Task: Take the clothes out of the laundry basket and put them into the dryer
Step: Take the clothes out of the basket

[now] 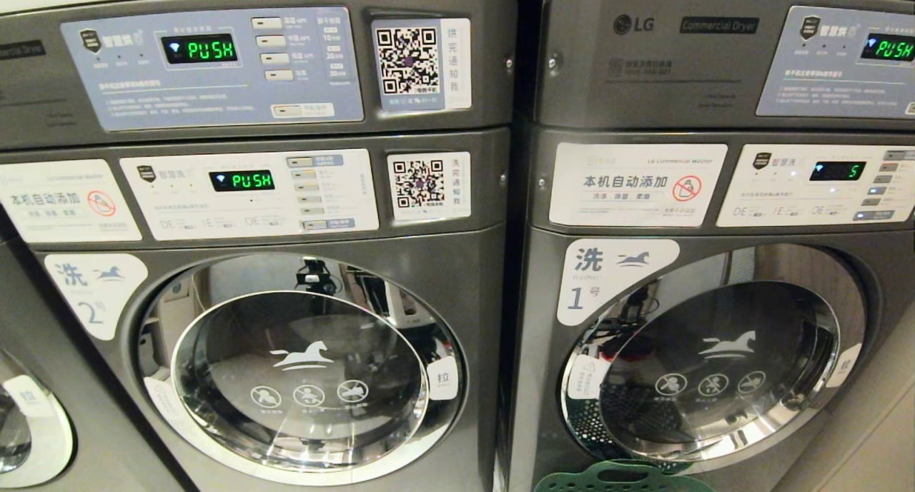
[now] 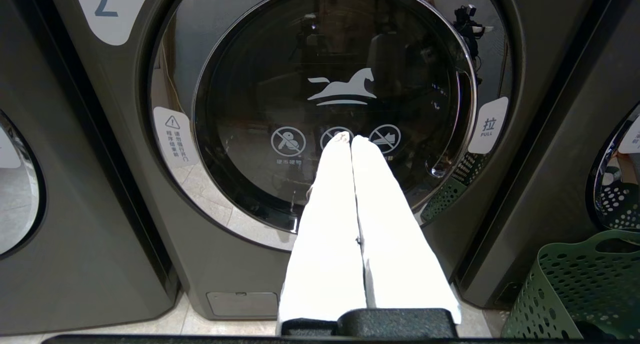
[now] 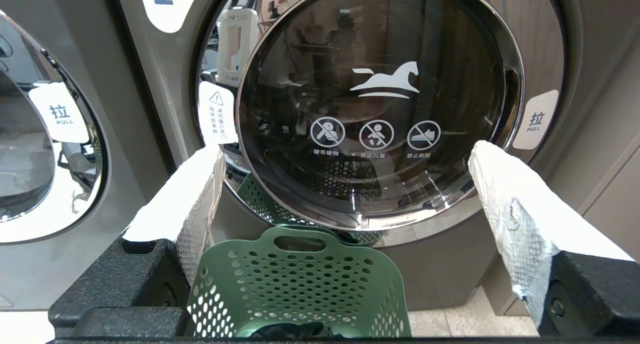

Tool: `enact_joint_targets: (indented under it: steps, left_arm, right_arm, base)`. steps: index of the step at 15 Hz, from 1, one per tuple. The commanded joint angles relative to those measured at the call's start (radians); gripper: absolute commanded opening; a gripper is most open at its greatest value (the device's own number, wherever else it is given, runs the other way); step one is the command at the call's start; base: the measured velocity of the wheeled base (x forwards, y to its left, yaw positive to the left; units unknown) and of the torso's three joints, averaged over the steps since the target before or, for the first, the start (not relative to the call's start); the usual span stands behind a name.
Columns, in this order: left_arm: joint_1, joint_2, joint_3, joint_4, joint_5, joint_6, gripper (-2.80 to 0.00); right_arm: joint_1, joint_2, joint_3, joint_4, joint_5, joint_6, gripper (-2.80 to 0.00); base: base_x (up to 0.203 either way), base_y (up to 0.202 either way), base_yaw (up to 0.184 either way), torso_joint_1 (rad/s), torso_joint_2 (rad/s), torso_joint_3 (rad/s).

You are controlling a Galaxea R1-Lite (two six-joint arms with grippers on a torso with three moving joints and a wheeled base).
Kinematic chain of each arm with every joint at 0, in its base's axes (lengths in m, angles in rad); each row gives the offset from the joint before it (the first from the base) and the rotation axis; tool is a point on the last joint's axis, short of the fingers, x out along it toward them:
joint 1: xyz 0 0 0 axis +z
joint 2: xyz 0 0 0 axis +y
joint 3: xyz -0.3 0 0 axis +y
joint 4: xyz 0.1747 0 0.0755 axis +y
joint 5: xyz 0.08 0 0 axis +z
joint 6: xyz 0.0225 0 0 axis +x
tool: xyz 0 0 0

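Right gripper (image 3: 345,184): fingers spread wide, empty, poised above the green laundry basket (image 3: 300,284) on the floor against machine 1's closed door (image 3: 380,109). Dark clothing at basket's near edge. Left gripper (image 2: 345,139): fingers pressed together, facing machine 2. Advice: open the door first, then descend straight into the basket.

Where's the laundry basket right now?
The green basket sits on the floor against machine 1, right below its closed door; the right wrist view shows it between the right gripper's open jaws, and the head view only catches its rim.
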Motion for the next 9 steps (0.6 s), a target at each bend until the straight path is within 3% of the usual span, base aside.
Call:
enact_joint_targets:
  steps: [1, 9]
  left_arm:
    - [0.000, 0.000, 0.000, 0.000, 0.000, 0.000, -2.80]
    - [0.000, 0.000, 0.000, 0.000, 0.000, 0.000, -2.80]
  right_arm:
    - [0.000, 0.001, 0.001, 0.000, 0.001, 0.001, 0.00]
    - [0.000, 0.001, 0.000, 0.000, -0.001, 0.003, 0.00]
  base:
    - [0.000, 0.000, 0.000, 0.000, 0.00, 0.000]
    - [0.000, 0.000, 0.000, -0.011, 0.05, 0.052]
